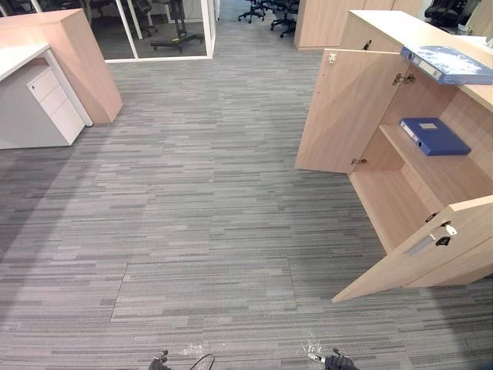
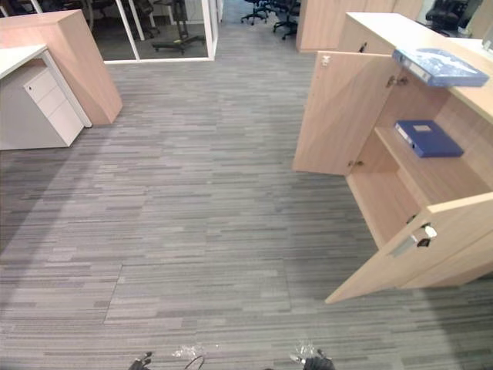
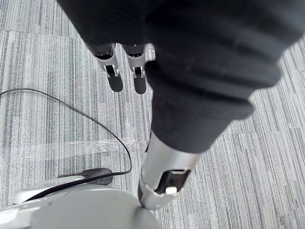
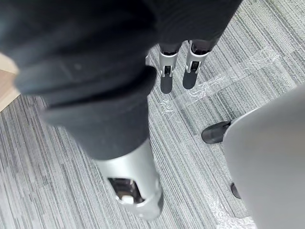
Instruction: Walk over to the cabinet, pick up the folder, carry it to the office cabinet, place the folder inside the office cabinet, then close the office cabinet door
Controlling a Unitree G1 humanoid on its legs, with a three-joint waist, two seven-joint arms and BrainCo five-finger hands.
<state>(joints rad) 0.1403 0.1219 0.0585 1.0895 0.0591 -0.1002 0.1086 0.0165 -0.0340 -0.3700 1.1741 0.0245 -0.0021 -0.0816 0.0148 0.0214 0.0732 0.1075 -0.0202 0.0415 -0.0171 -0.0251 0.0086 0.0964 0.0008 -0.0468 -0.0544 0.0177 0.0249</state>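
A pale blue folder (image 1: pixel 447 63) lies flat on top of the light-wood cabinet (image 1: pixel 400 27) at the right. The cabinet stands with both doors swung open. Inside, a dark blue folder (image 1: pixel 434 135) lies flat on the middle shelf (image 1: pixel 431 166). My left hand (image 3: pixel 126 71) hangs at my side with straight fingers pointing at the carpet and holds nothing. My right hand (image 4: pixel 178 67) hangs the same way, open and empty. Both hands are far from the cabinet and the folders.
The far door (image 1: pixel 347 108) and the near door (image 1: pixel 431 247) stick out over the grey carpet. A white drawer unit (image 1: pixel 54 100) and a wooden counter (image 1: pixel 77 54) stand at the left. Glass partitions (image 1: pixel 154 31) and office chairs (image 1: pixel 269 11) are at the back.
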